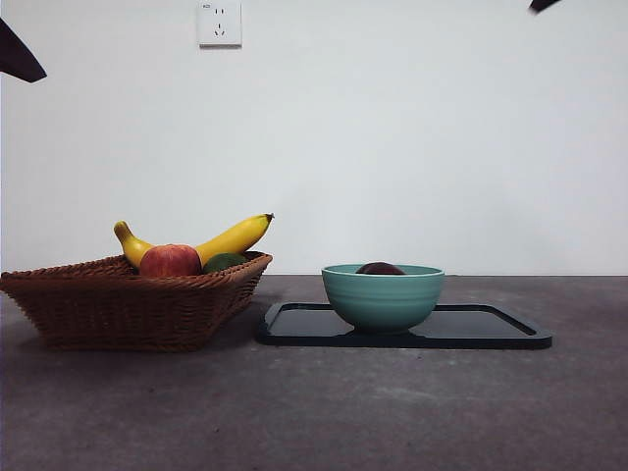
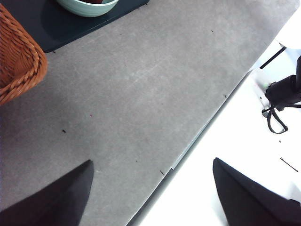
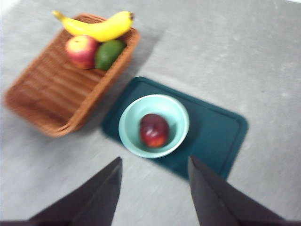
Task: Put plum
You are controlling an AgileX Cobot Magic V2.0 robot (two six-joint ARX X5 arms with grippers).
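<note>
In the teal bowl (image 3: 154, 125) on the dark tray (image 3: 214, 129), the plum (image 3: 154, 130) lies alone, only its top showing over the rim in the front view. It looks smooth, glossy and firm, likely light but slippery, so a hold across its widest middle would suit. The right gripper (image 3: 153, 190) hangs above it, jaws spread and empty. The left gripper (image 2: 153, 193), also spread, waits over the worktop (image 2: 141, 94) edge.

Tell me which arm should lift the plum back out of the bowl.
Probably the right. Its open hand hangs over the bowl with the plum in plain sight. The left hand is out by the table edge, the bowl barely in view.
</note>
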